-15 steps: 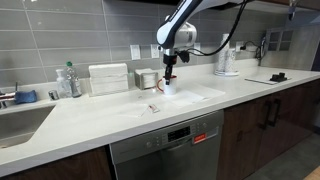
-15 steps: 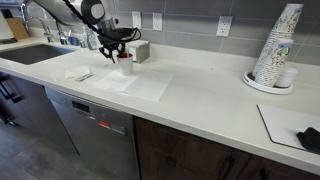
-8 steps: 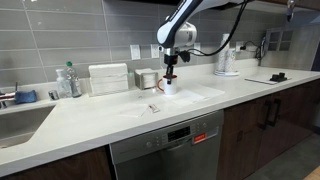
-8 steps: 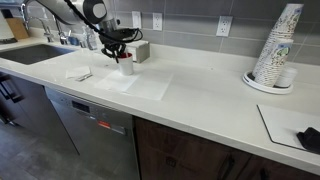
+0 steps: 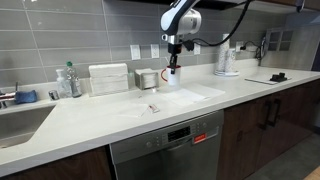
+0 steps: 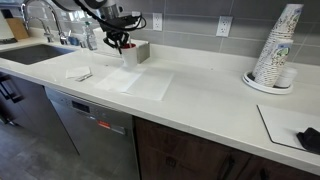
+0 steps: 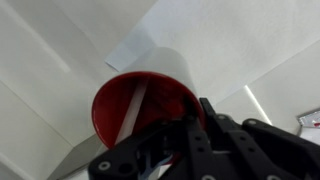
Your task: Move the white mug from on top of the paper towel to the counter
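The white mug (image 5: pixel 172 79) with a red inside hangs in the air, gripped by its rim in my gripper (image 5: pixel 173 64), above the far side of the paper towel (image 5: pixel 190 97). It also shows in an exterior view (image 6: pixel 129 56) under the gripper (image 6: pixel 121 43), above the towel (image 6: pixel 140 82). In the wrist view the mug's red inside (image 7: pixel 135 108) fills the middle, and my gripper (image 7: pixel 190 140) is shut on its rim. The towel (image 7: pixel 205 40) lies flat on the counter (image 7: pixel 40 60) below.
A small metal container (image 5: pixel 147 78) and a white ribbed box (image 5: pixel 108 78) stand by the backsplash. A stack of paper cups (image 6: pixel 275 45) stands further along. A small wrapper (image 6: pixel 80 73) lies near the sink (image 6: pixel 35 52). A black item (image 6: pixel 308 138) lies at the counter's end.
The gripper has risen with the mug, lifting it off the paper towel into the air.
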